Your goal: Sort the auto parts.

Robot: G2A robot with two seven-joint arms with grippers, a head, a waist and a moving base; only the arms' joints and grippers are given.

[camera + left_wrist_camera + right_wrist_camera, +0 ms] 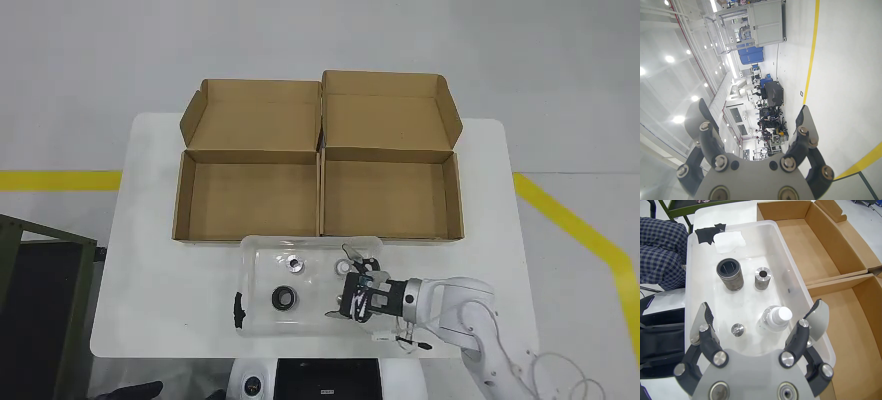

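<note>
On the table [150,250], at the robot's side, a clear bin [262,318] is lying with one long wall just beside two cardboard boxes. A left box [247,200] and a right box [385,198] are both standing open with their lids folded back.

The bin is holding four parts: a bearing [730,276], a bushing [762,278], a bottle [775,319] and a stud [737,329]. Black tape [706,235] and a paper [728,242] patch are sticking to the bin's left end wall.

The right gripper [762,306] is hovering over the bin's right end with its fingers spread wide. The bottle and the stud are sitting below it, between the two fingers. The bottle is lying close to one finger and the stud nearer the other. The bearing and the bushing are standing side by side, slightly apart, beyond the fingertips toward the taped end.

All four parts are standing upright with their long axes vertical. The bores of the bearing and the bushing are opening upward. The bottle's white cap is pointing up. The stud is showing a bright round top face; it is probably short, but the steep view is hiding its body.

The left gripper [753,105] is facing away from the table into the hall, and its fingers are likewise spread.
</note>
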